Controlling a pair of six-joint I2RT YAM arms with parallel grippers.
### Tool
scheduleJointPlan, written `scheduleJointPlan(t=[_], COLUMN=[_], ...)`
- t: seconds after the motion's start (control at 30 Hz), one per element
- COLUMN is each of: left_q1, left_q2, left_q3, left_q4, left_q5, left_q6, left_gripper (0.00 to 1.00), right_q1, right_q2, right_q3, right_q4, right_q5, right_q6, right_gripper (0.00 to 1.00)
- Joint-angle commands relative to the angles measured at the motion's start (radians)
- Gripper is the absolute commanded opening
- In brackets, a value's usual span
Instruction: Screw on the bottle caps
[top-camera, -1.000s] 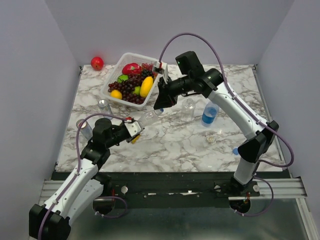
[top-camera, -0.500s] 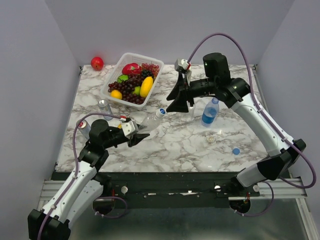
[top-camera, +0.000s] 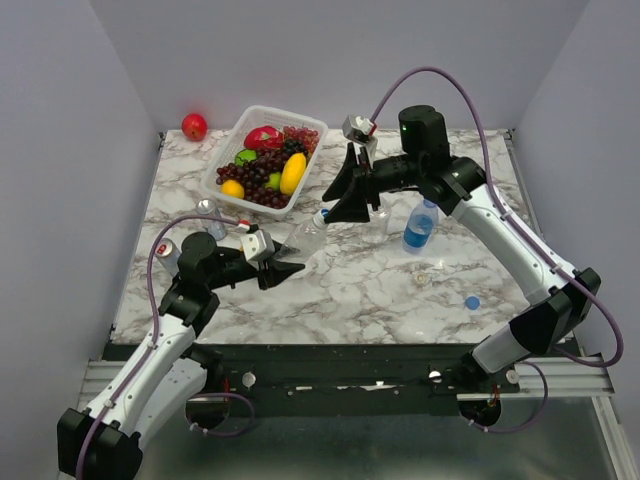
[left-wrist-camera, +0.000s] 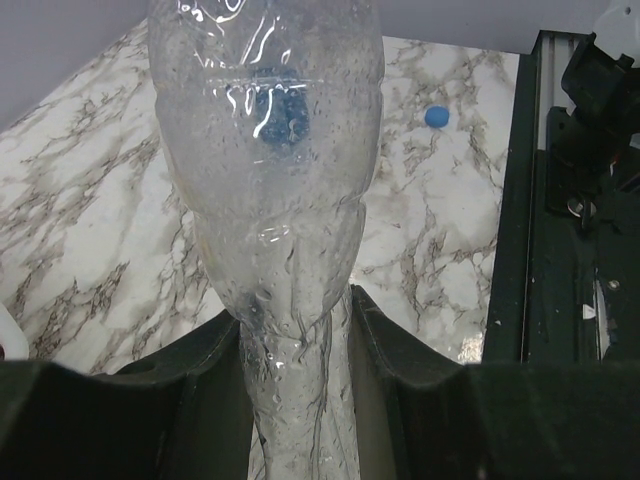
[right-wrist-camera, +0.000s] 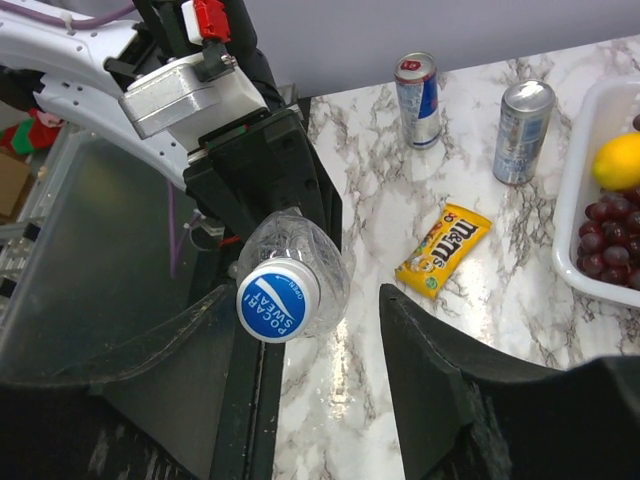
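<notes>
My left gripper (left-wrist-camera: 295, 325) is shut on the base end of a colourless bottle (left-wrist-camera: 268, 150), holding it tilted above the table (top-camera: 303, 238). A blue-and-white bottle cap (right-wrist-camera: 277, 298) sits on its neck (top-camera: 322, 215). My right gripper (right-wrist-camera: 305, 305) is open, its jaws either side of that cap and not pressing on it (top-camera: 340, 205). A blue-tinted bottle (top-camera: 420, 225) and another colourless bottle (top-camera: 378, 212) stand behind. A pale cap (top-camera: 422, 278) and a plain blue cap (top-camera: 471, 301) lie loose on the marble; the blue cap (left-wrist-camera: 436, 116) also shows in the left wrist view.
A white basket (top-camera: 222, 168) of fruit stands at the back left, a red apple (top-camera: 194, 126) beyond it. Two slim cans (right-wrist-camera: 418, 85) (right-wrist-camera: 522, 130) and a yellow sweets packet (right-wrist-camera: 445, 250) lie near the left arm. The black base rail (left-wrist-camera: 520, 200) edges the table.
My right gripper opened, let go of the cap and drew back to the right, then edged back towards it. My left gripper carried the bottle slightly right and up.
</notes>
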Motion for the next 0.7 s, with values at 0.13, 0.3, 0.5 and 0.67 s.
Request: scheduleJointPlan(t=[0.13, 0.3, 0.5, 0.67], left_q1=[0.004, 0.004, 0.004, 0.003], left_q2=[0.023, 0.034, 0.043, 0.051], left_q3=[0.037, 0.037, 0.034, 0.031], left_q4=[0.069, 0.101, 0.119, 0.126], left_q5=[0.021, 0.01, -0.002, -0.034], left_q6=[-0.023, -0.045, -0.046, -0.051], left_gripper=[0.0, 0.0, 0.0, 0.0], right_q1=[0.003, 0.003, 0.003, 0.005], right_q2=[0.018, 0.023, 0.023, 0.029], right_q3=[-0.012, -0.034, -0.057, -0.057], right_q4=[0.057, 0.074, 0.085, 0.104], right_q5=[-0.046, -0.042, -0.028, 0.006], right_q6=[0.059, 0.092, 0.115, 0.161], right_gripper=[0.56, 0.45, 0.45, 0.31])
